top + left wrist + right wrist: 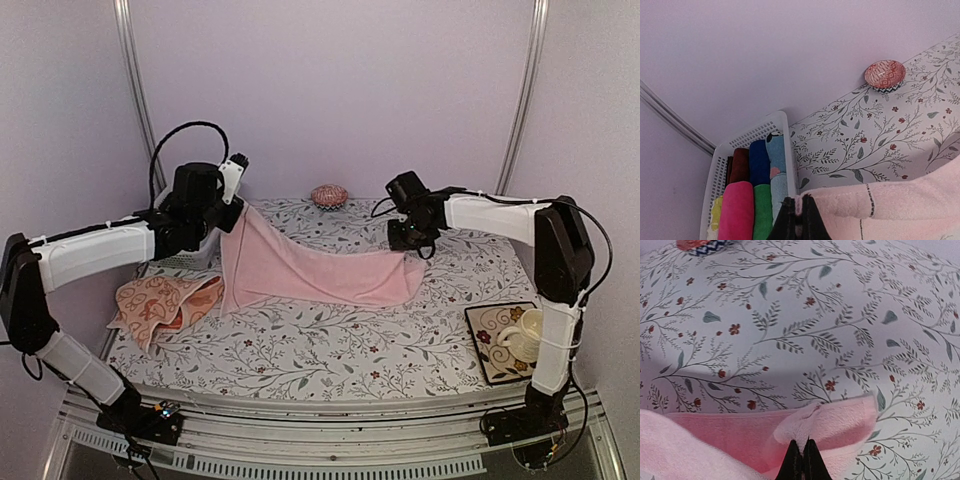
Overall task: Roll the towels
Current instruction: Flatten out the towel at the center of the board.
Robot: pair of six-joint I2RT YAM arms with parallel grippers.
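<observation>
Top view: pinches the pink towel (310,265) by two upper corners, left pincer (236,212) and right pincer (410,240) both pressed together on cloth. Sags between them, lower edge on the desk (300,350): looks soft, light and limp, probably best held at corners or hem. Peach towel (165,300) crumpled at far left; bowl (329,195) behind, plate (490,345) with mug (525,335) near right, well apart.

Left wrist: nips a hemmed corner; basket (755,132) of rolled cloths (737,210) just beside, a likely snag.

Right wrist: grips a folded-over corner above the desk.

plain pale lilac walls (330,90) behind; two metal corner rails (138,100); soft even light on the floral-print table (330,350)
</observation>
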